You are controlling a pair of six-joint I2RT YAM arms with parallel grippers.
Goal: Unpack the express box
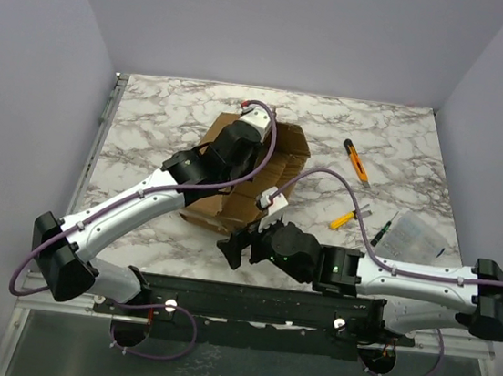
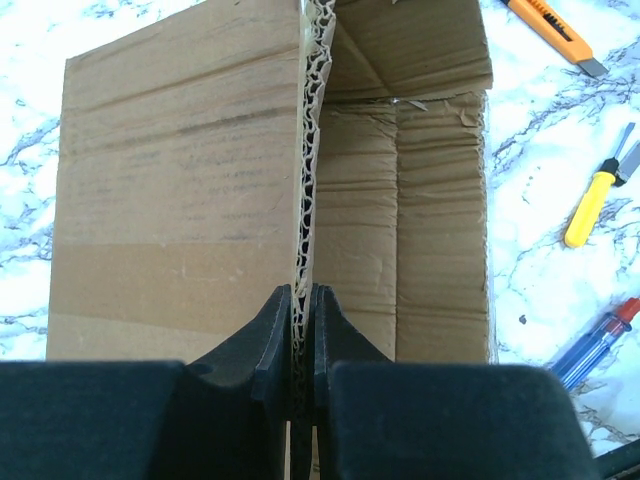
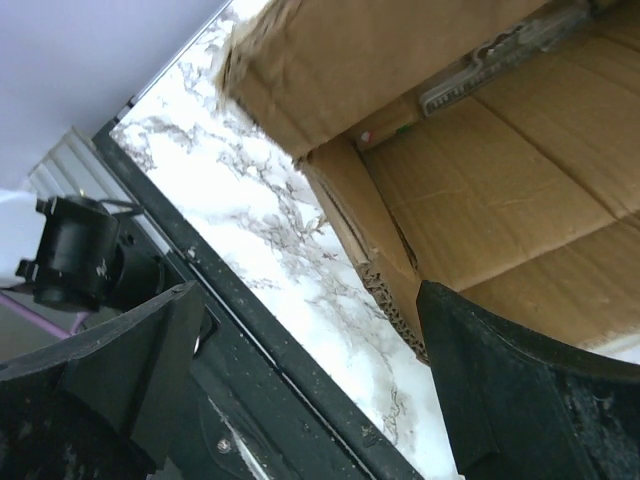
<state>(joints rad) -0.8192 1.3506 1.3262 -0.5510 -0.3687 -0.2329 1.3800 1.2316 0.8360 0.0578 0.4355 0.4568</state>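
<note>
The express box (image 1: 263,167) is a brown cardboard carton lying open in the middle of the marble table. My left gripper (image 1: 237,154) reaches over it from the left. In the left wrist view my left gripper (image 2: 303,300) is shut on the corrugated edge of an upright box flap (image 2: 180,200), with the bare box inside (image 2: 420,220) to its right. My right gripper (image 1: 240,240) is at the box's near edge. In the right wrist view my right gripper (image 3: 310,370) is open and empty, its right finger (image 3: 500,390) beside a box flap corner (image 3: 390,290).
An orange utility knife (image 1: 357,161) lies right of the box. A yellow-handled screwdriver (image 1: 344,220) and a clear plastic case (image 1: 411,237) lie near the right arm. A blue and red screwdriver (image 2: 590,350) shows in the left wrist view. The black base rail (image 1: 256,303) runs along the near edge.
</note>
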